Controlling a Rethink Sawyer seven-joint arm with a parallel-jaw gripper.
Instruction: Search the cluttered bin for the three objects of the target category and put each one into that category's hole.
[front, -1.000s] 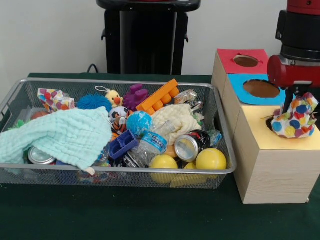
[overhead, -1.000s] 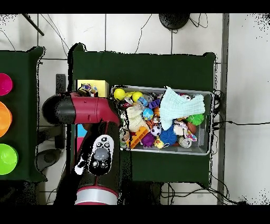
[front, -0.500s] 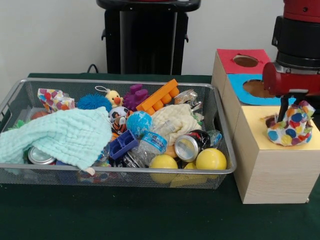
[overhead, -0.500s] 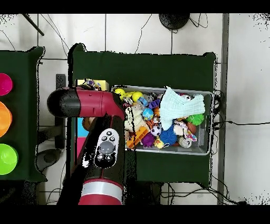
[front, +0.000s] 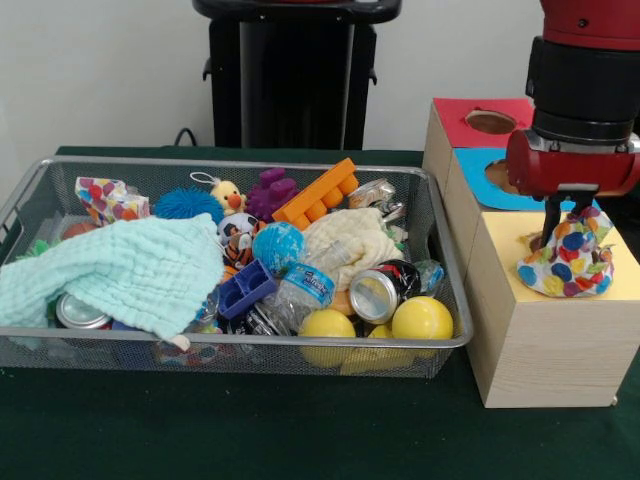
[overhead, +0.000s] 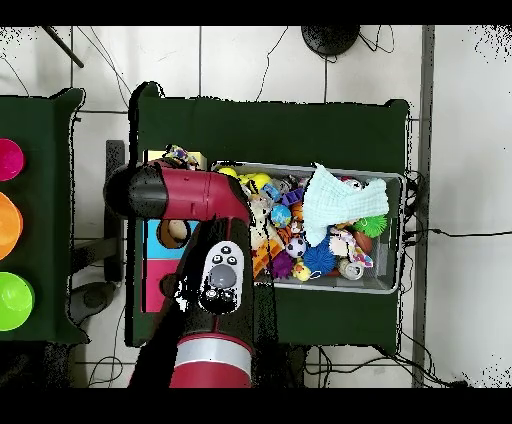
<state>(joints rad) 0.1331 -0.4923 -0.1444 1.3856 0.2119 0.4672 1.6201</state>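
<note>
My gripper (front: 568, 222) stands over the yellow-topped box (front: 512, 248) at the right. It is shut on the peak of a polka-dot cloth (front: 566, 266), which hangs in a cone with its hem resting on the box top. The cloth covers most of the hole, whose left edge shows. In the overhead view the arm hides the gripper, and a bit of the cloth (overhead: 180, 156) shows past it. A second polka-dot cloth (front: 108, 198) lies at the back left of the wire-mesh basket (front: 240, 340). A third is not visible.
A mint-green cloth (front: 120, 265) covers the basket's left half. A cream cloth (front: 350, 240), cans (front: 375, 295), yellow balls (front: 422, 318) and an orange brick (front: 318, 195) fill the rest. The blue-topped box (front: 478, 172) and red-topped box (front: 458, 115) stand behind the yellow one.
The arm has shifted left in the front view. The polka-dot cloth has shifted with it over the top of the yellow box.
</note>
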